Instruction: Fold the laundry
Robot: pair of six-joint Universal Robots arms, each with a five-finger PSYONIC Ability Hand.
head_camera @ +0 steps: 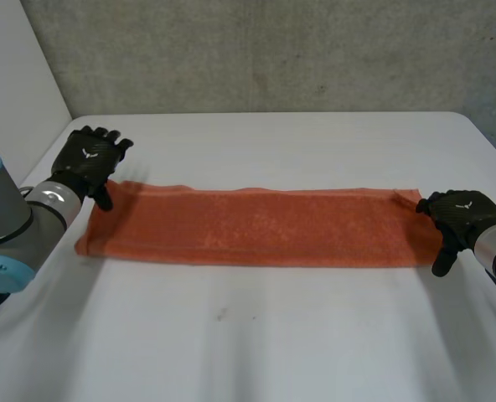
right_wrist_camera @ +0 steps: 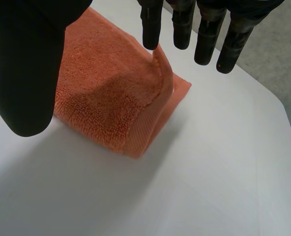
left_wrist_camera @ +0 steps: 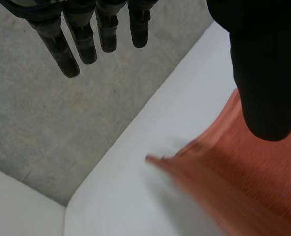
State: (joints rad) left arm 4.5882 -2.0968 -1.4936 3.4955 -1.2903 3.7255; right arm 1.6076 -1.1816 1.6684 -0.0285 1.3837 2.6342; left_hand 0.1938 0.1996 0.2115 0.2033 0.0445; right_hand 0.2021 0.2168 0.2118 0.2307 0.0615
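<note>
- The towel (head_camera: 256, 226) is found laid flat on the table (head_camera: 273, 343) as one long, narrow strip. It is judged to be already folded lengthwise, since its right end appears doubled in the right wrist view.
- The left hand (head_camera: 87, 163) is moving fast by the towel's far left corner. Its fingers (left_wrist_camera: 81, 46) are held straight and spread beyond the towel's edge, with the thumb (left_wrist_camera: 268, 78) over the cloth. Nothing is gripped, so the hand is recorded as open.
- The right hand (head_camera: 459, 216) is stationed at the towel's right end. Its fingers are hung straight above the hem (right_wrist_camera: 155, 115), with the thumb set well apart over the cloth. No pinch is made, so this hand is likewise recorded as open.
- A small ridge of hem is seen raised just under one fingertip; contact cannot be confirmed.
- The placement is judged deliberate: one hand is at each short end so that an end can be taken up and carried across to the other.
- The step in hand is judged to be the crosswise fold, not yet begun; neither end is lifted.
- A risk is noted: the raised hem at the right end may be caught singly, so that the layers would be parted on lifting.
</note>
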